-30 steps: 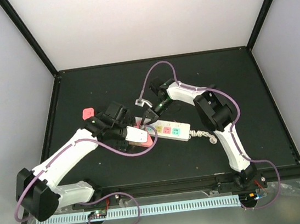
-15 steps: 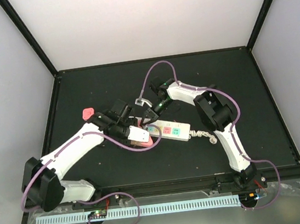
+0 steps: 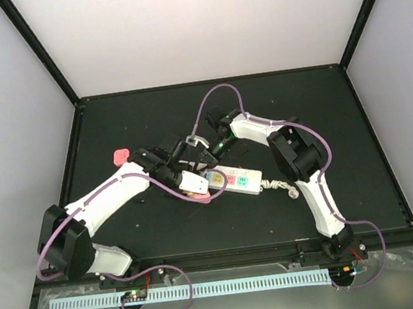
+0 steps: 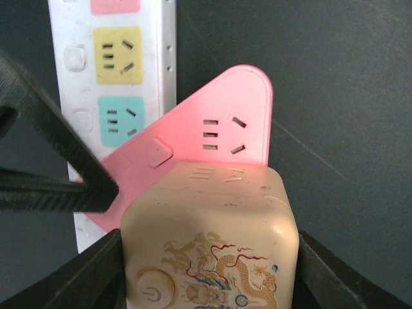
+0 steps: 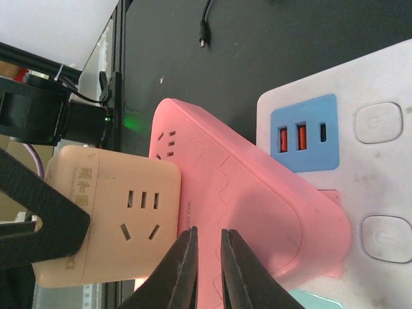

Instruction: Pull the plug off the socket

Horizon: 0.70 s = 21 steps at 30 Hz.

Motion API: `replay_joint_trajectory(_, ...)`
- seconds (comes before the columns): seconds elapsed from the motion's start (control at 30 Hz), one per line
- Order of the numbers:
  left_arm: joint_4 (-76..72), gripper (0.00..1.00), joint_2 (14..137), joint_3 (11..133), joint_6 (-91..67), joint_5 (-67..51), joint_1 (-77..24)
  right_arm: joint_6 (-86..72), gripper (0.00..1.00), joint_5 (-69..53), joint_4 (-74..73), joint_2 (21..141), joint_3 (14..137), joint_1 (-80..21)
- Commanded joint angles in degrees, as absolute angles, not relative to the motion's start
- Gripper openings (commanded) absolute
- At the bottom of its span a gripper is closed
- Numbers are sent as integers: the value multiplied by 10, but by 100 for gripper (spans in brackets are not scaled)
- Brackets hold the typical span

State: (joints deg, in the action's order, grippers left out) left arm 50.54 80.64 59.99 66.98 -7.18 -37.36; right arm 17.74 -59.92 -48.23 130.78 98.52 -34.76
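Observation:
The socket, a long white power strip point(image 3: 237, 179) with coloured outlet faces, lies mid-table; it also shows in the left wrist view point(image 4: 109, 64) and the right wrist view point(image 5: 360, 129). A pink triangular adapter point(image 4: 219, 138) point(image 5: 257, 199) sits plugged on its left end. A cream cube plug point(image 4: 209, 238) with a dragon print point(image 5: 109, 212) is joined to the pink adapter's side. My left gripper point(image 3: 185, 178) is shut on the cream cube, one finger point(image 4: 325, 277) on each side. My right gripper point(image 3: 208, 158) point(image 5: 207, 241) is shut, its tips just over the pink adapter.
A second small pink piece point(image 3: 121, 156) lies at the left of the mat. A black cable end point(image 5: 204, 35) lies on the mat. The strip's coiled white cord point(image 3: 279, 187) trails right.
My left arm has lowered its gripper a little and shut it on the cream cube. The right arm and the strip have stayed nearly still.

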Motion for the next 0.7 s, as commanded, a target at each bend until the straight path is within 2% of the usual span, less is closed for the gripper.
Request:
replay_joint_trajectory(0.0,520,48,813,635,672,-72,-374,184,16,-449,-472,1330,951,-355)
replay_joint_trajectory(0.17,544,33,815,665,669,-84,-372,179,16,-423,-460,1327,943,-357)
replay_joint_trajectory(0.67,544,25,788,665,671,-92,-369,177,16,-399,-453,1327,936,-358)
